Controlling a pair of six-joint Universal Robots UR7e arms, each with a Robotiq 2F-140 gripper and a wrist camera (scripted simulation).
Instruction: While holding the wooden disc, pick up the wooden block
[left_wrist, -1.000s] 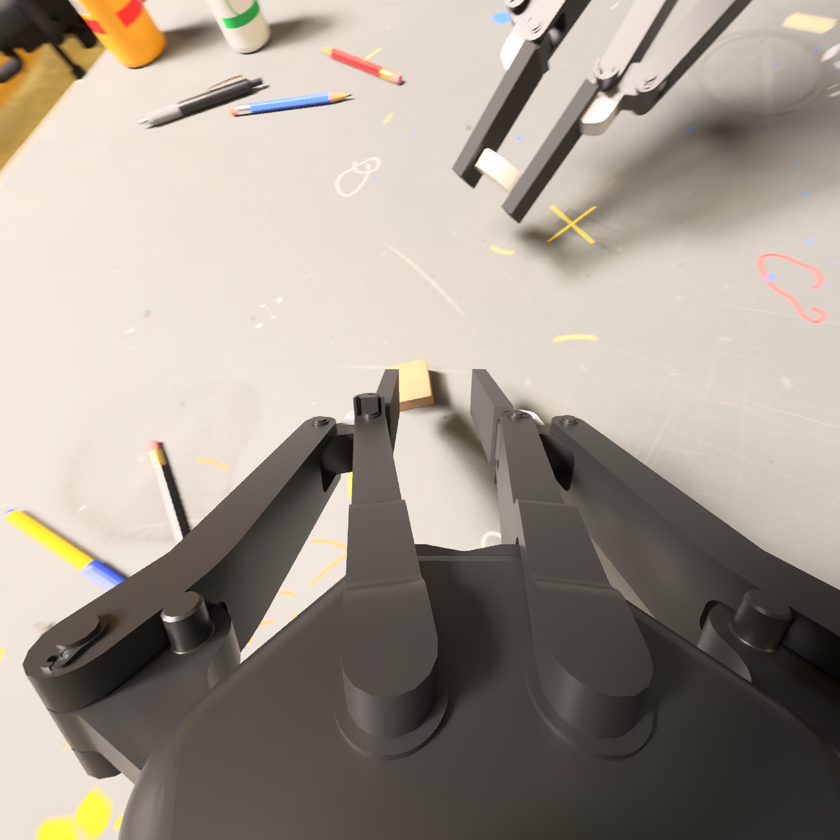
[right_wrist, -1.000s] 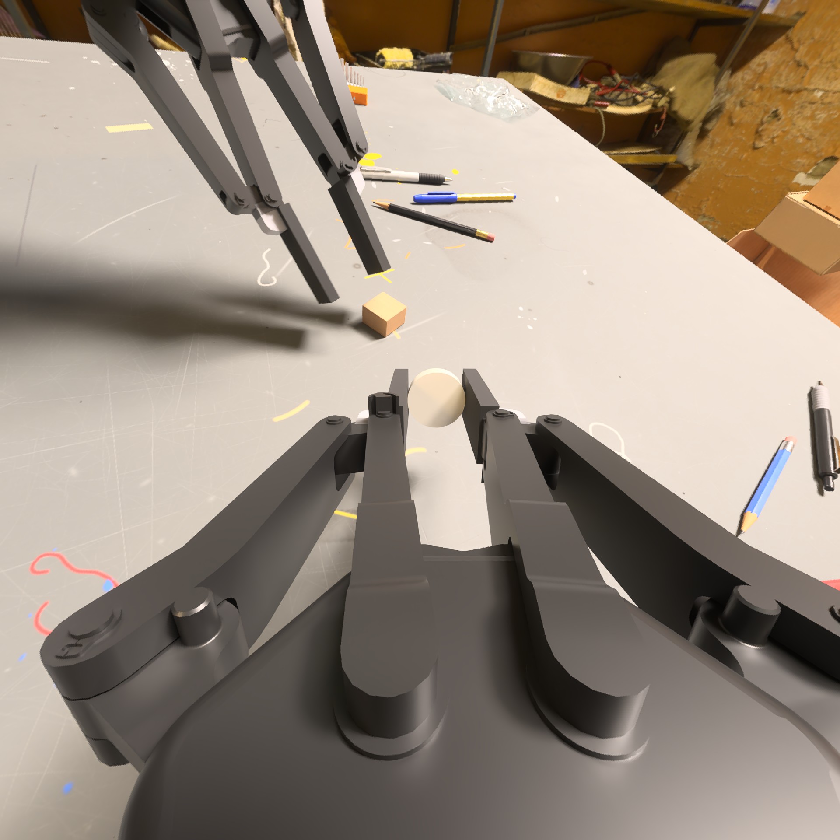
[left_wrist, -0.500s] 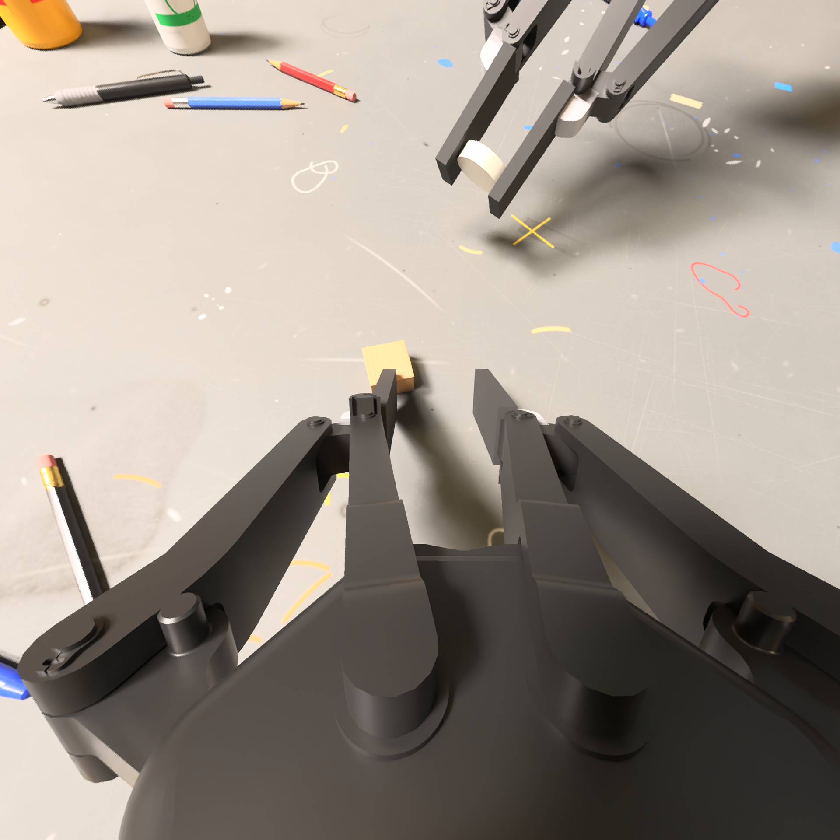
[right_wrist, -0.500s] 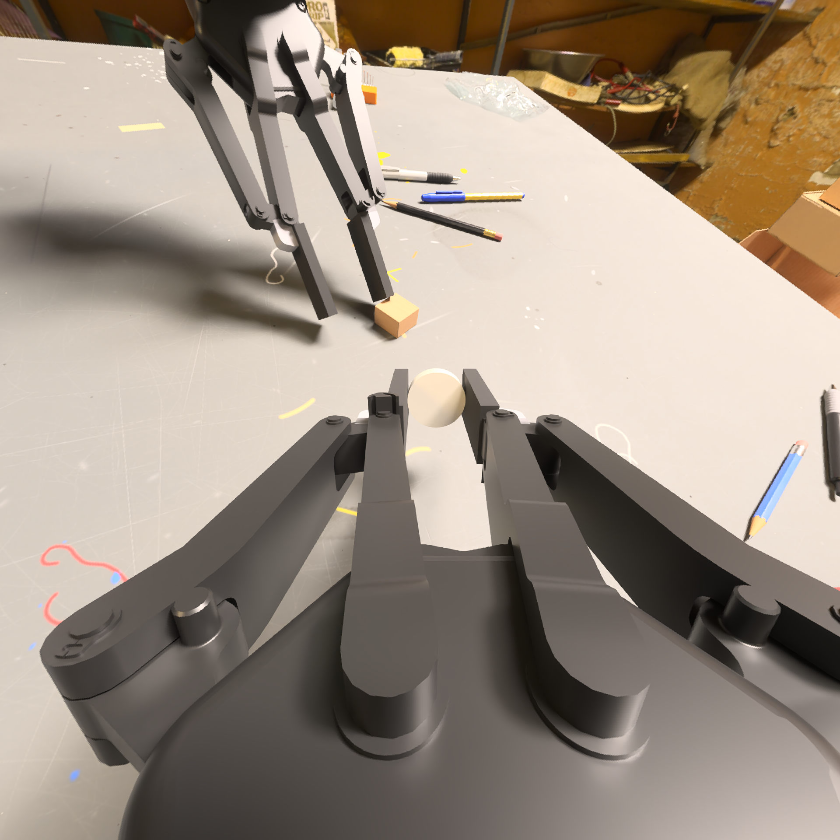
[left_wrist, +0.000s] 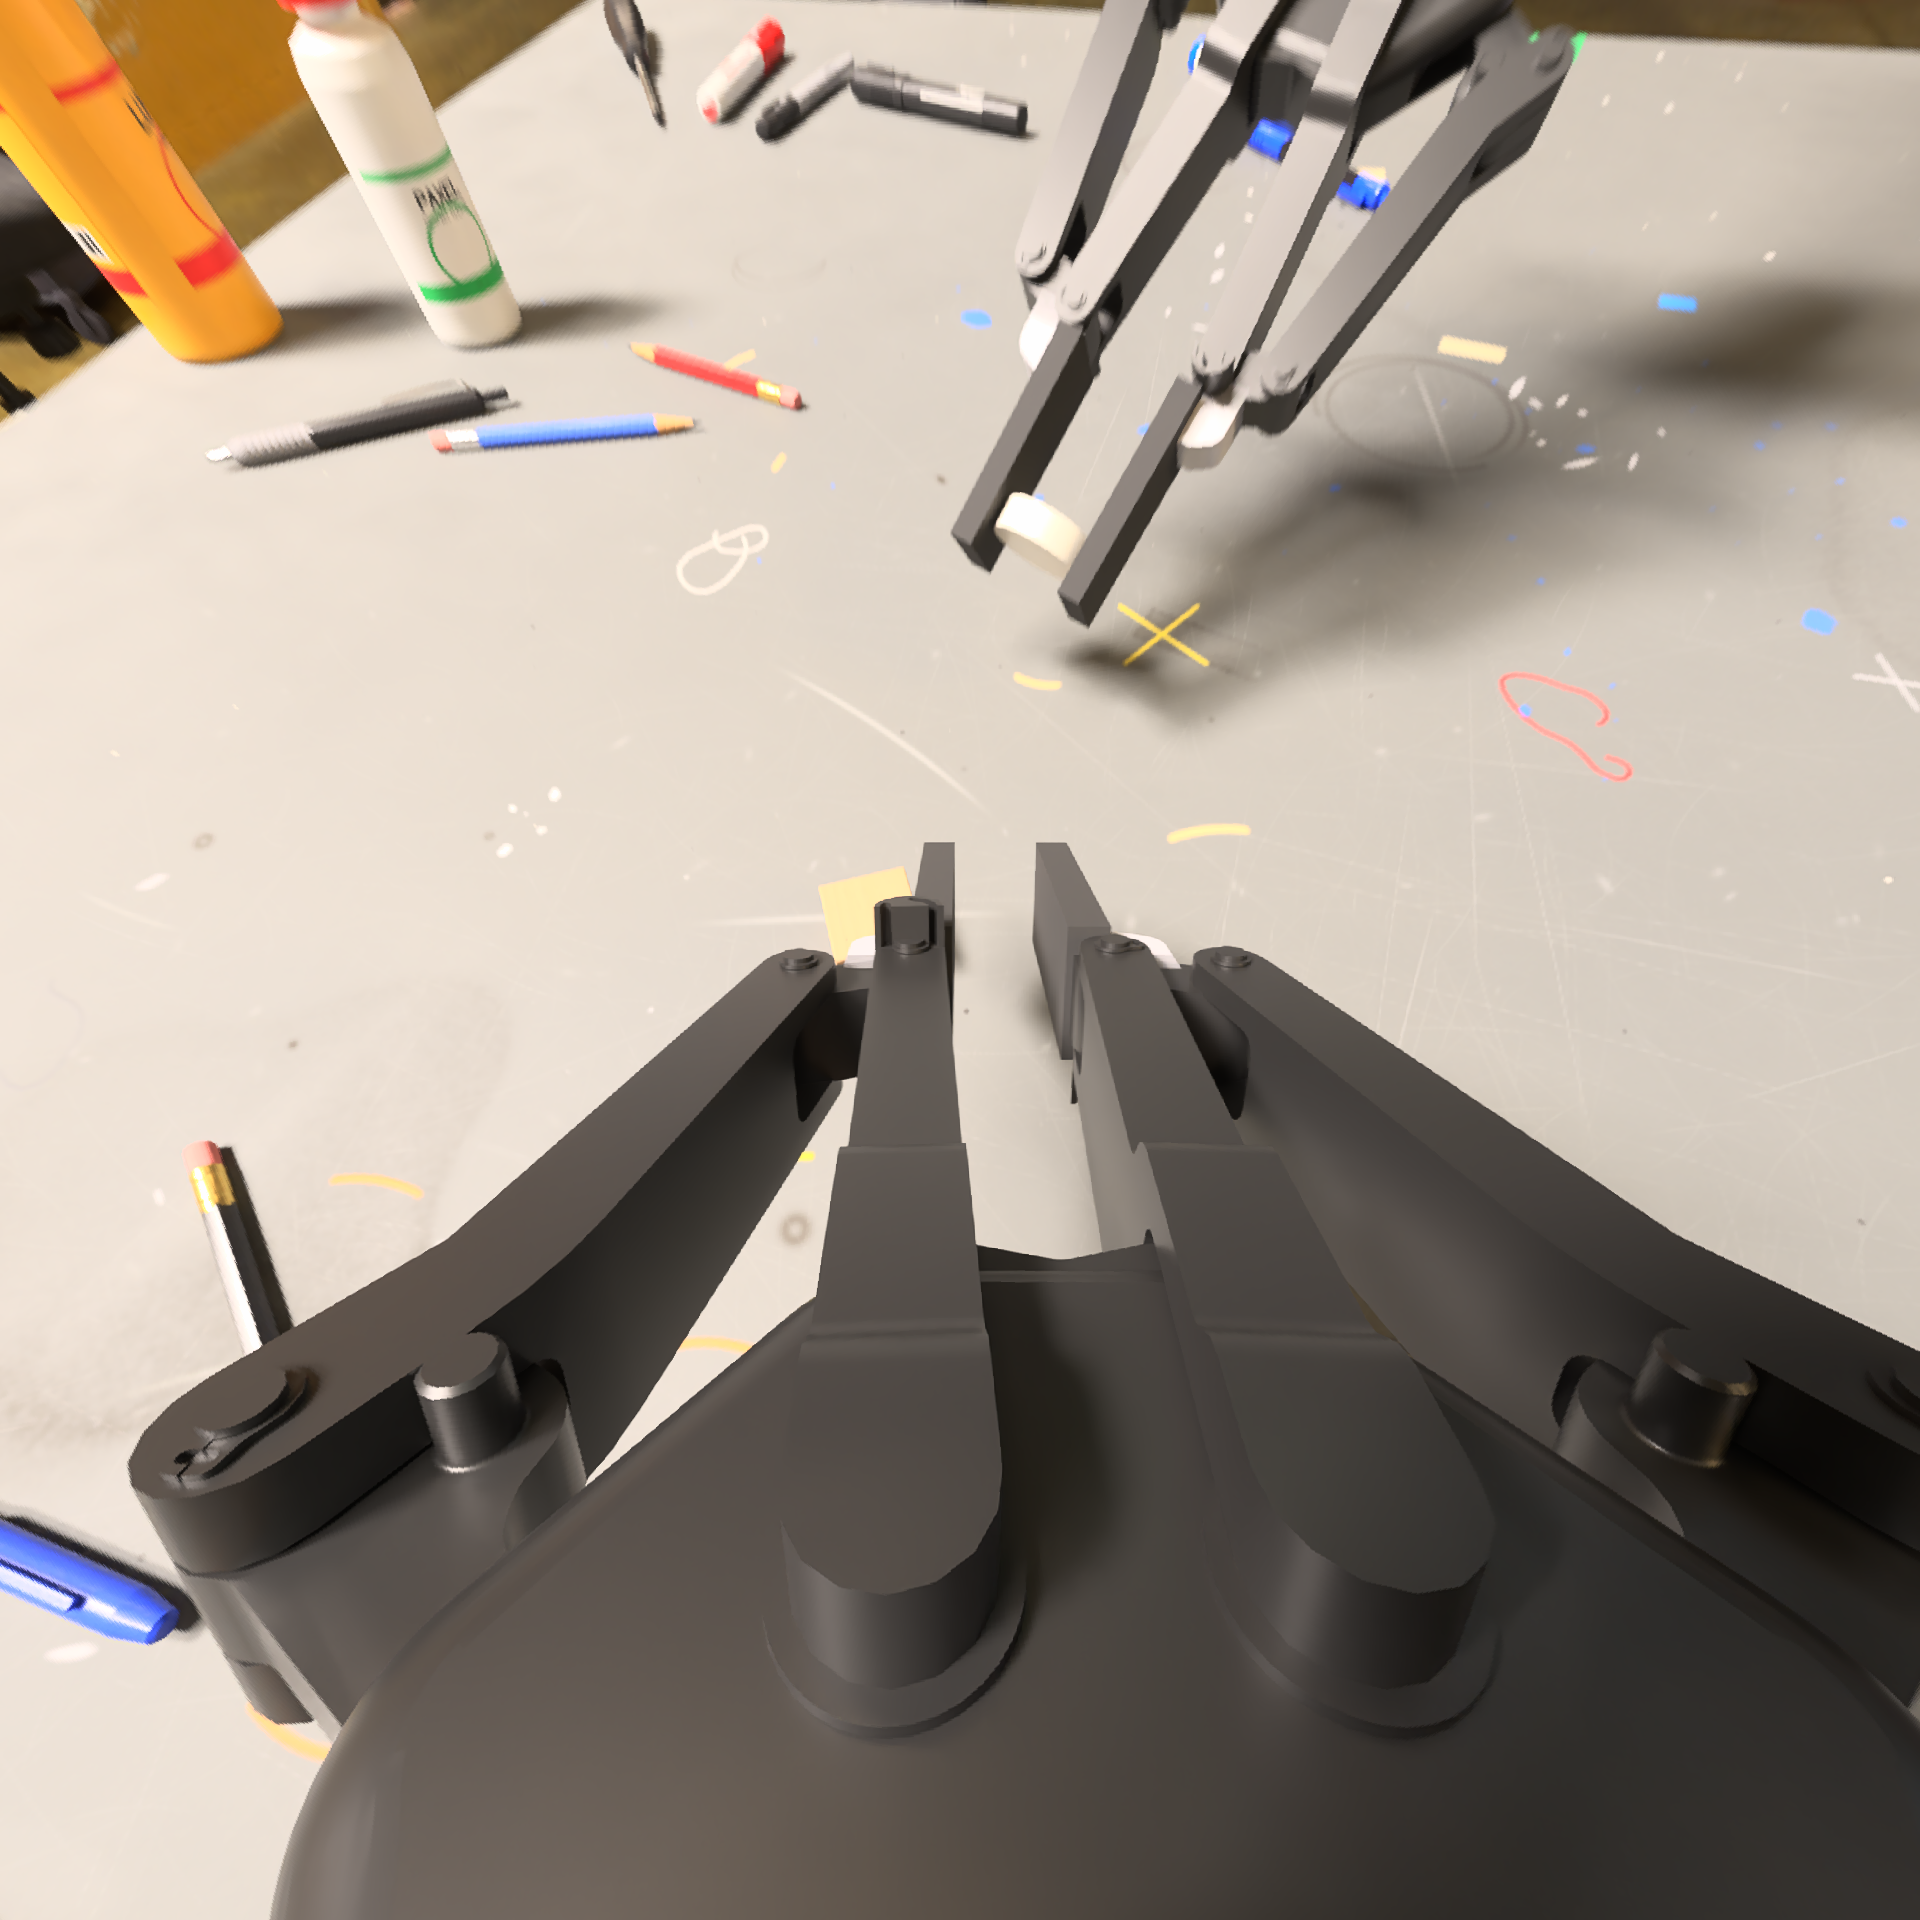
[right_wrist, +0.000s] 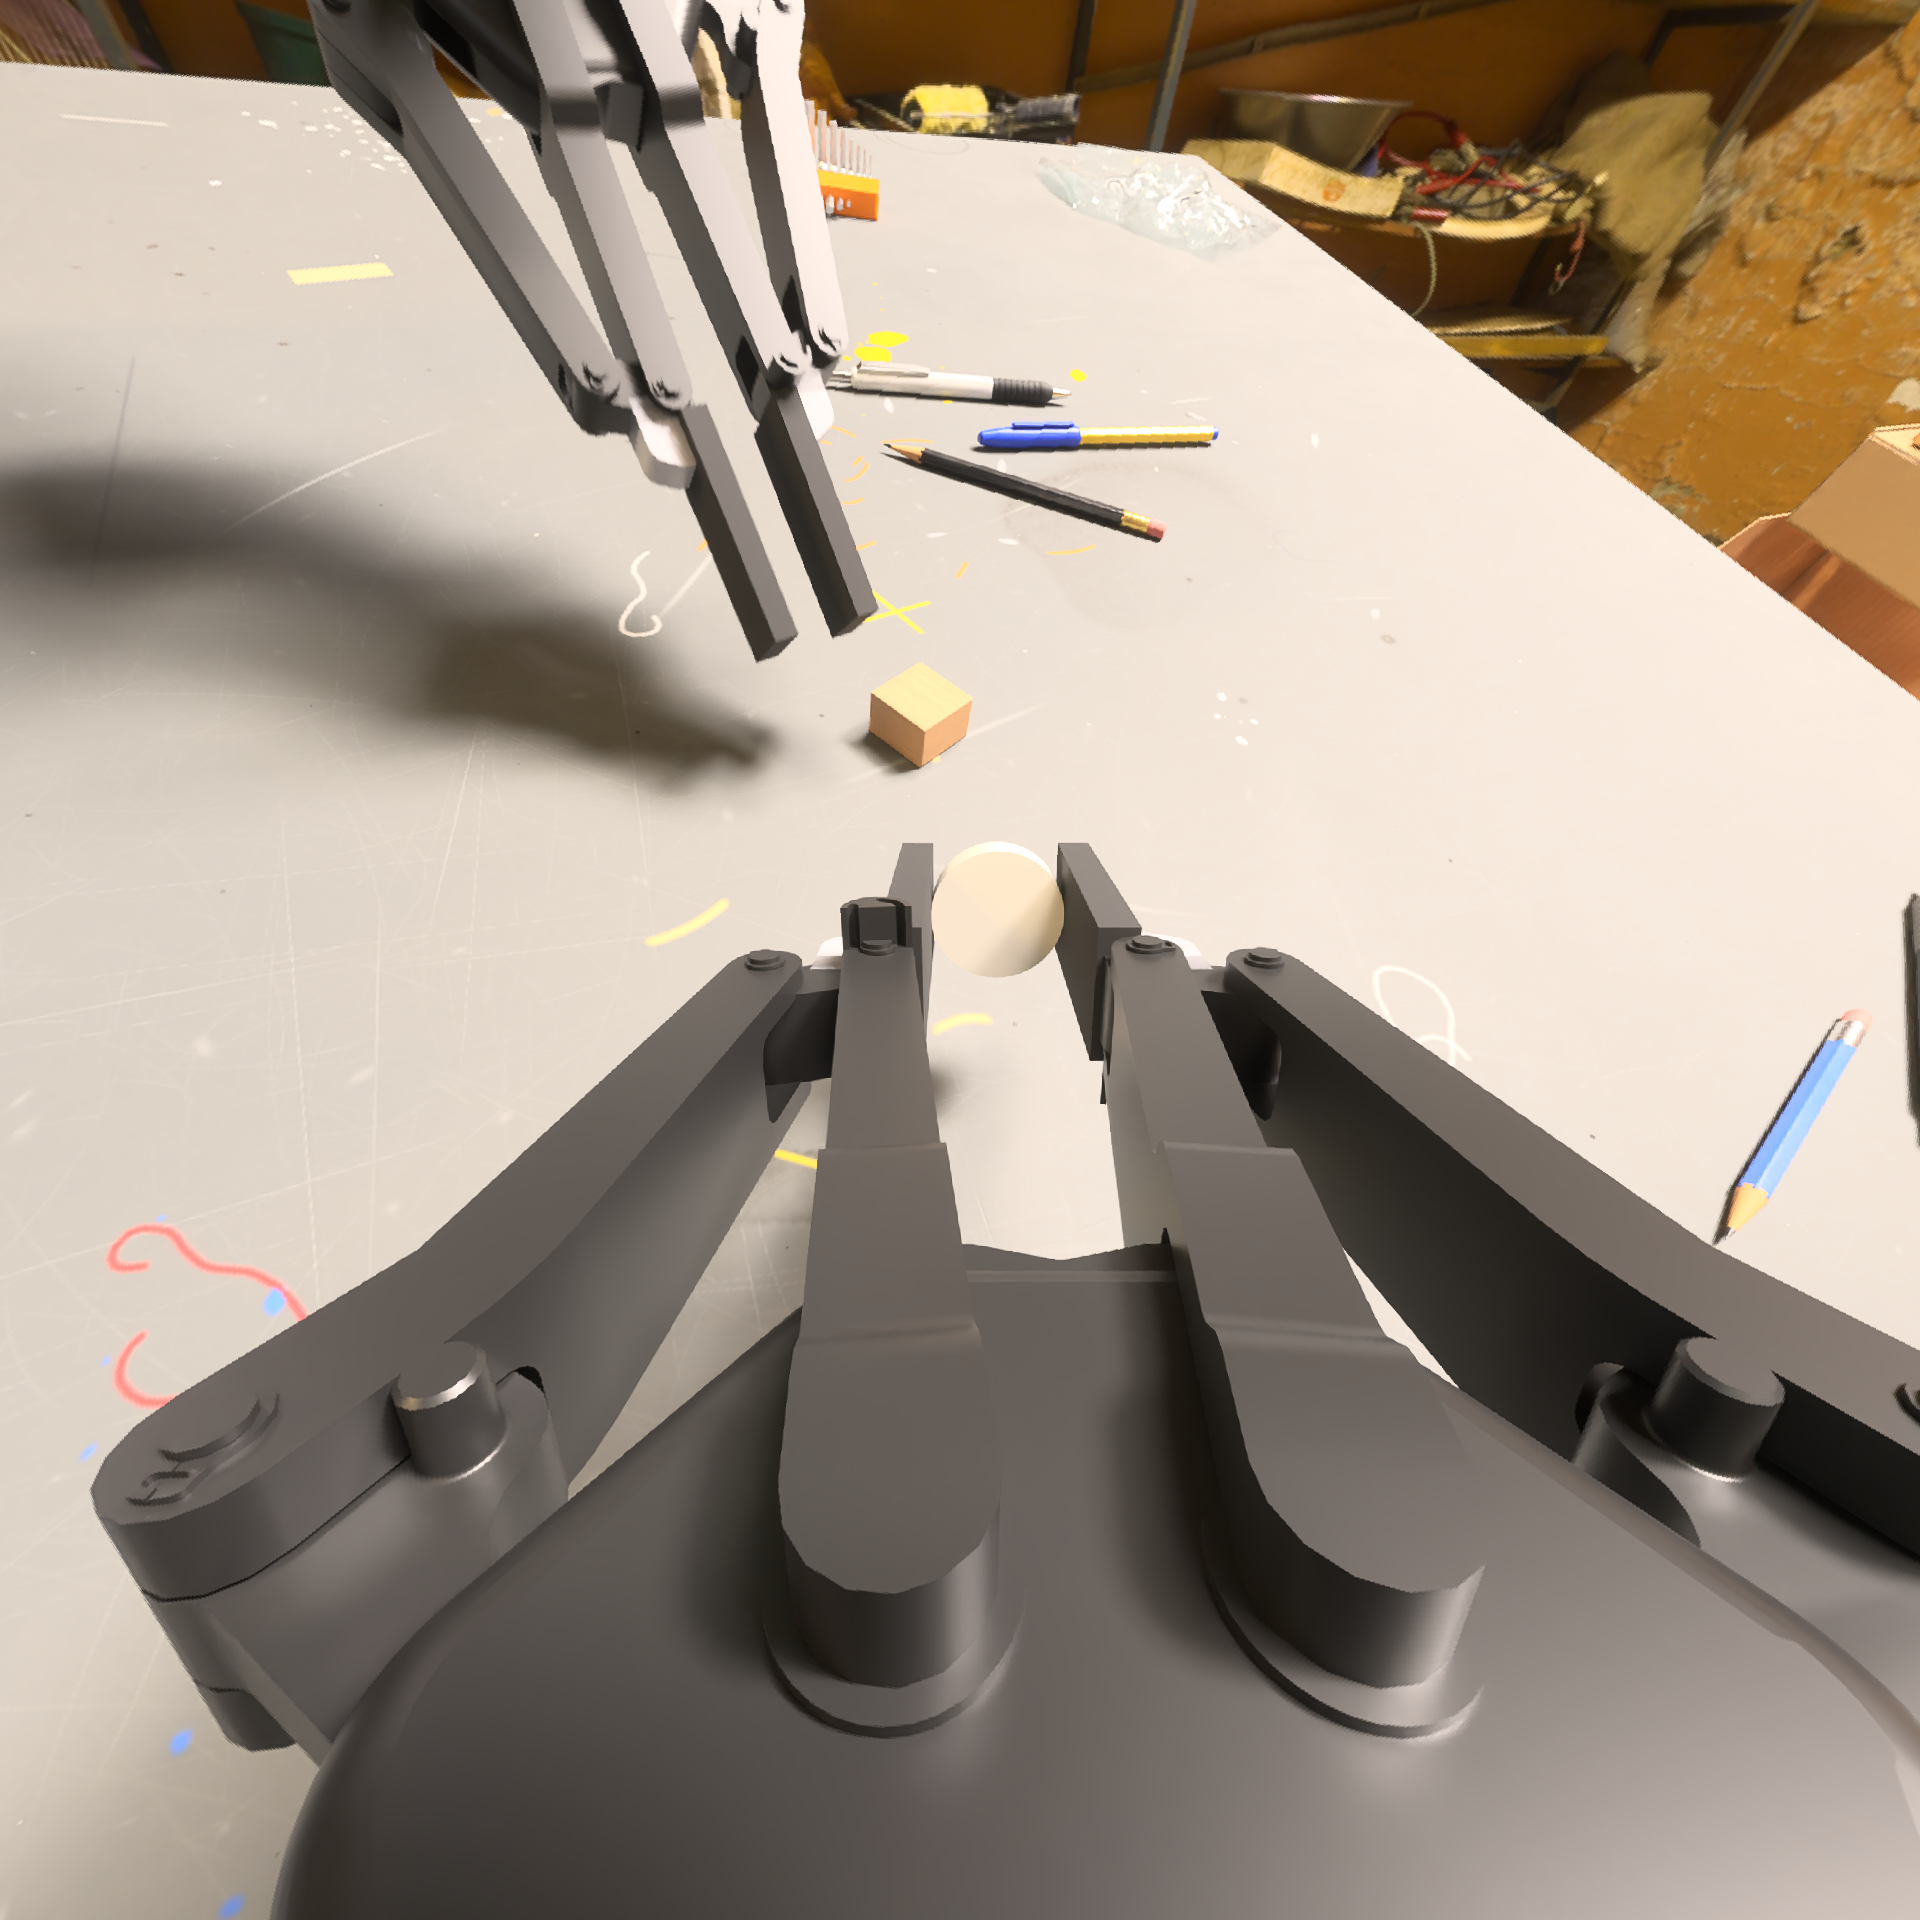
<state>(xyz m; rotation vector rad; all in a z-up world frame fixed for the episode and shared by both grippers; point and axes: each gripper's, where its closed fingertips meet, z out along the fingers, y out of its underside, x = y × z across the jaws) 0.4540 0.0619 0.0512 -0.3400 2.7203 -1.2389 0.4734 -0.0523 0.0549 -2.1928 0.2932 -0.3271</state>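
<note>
Your right gripper (right_wrist: 995, 852) is pinching the wooden disc (right_wrist: 997, 909) by its rim, at the centre of the right wrist view, lifted clear of the table (right_wrist: 1351, 790). Your left gripper (right_wrist: 816, 634) hangs above the table in the upper middle of that view with its fingers drawn close together, only a narrow gap between them and nothing in it. The wooden block (right_wrist: 920, 715) sits on the table just right of and below those fingertips, apart from them. In the left wrist view the block (left_wrist: 857, 904) peeks out at the left of the left finger, outside the gap, not between the fingers. It looks like a cube, so it has no long axis to speak of; one vertical edge faces the right wrist view. I judge the left arm the nearer, and the fingers need to spread and shift over it.
</note>
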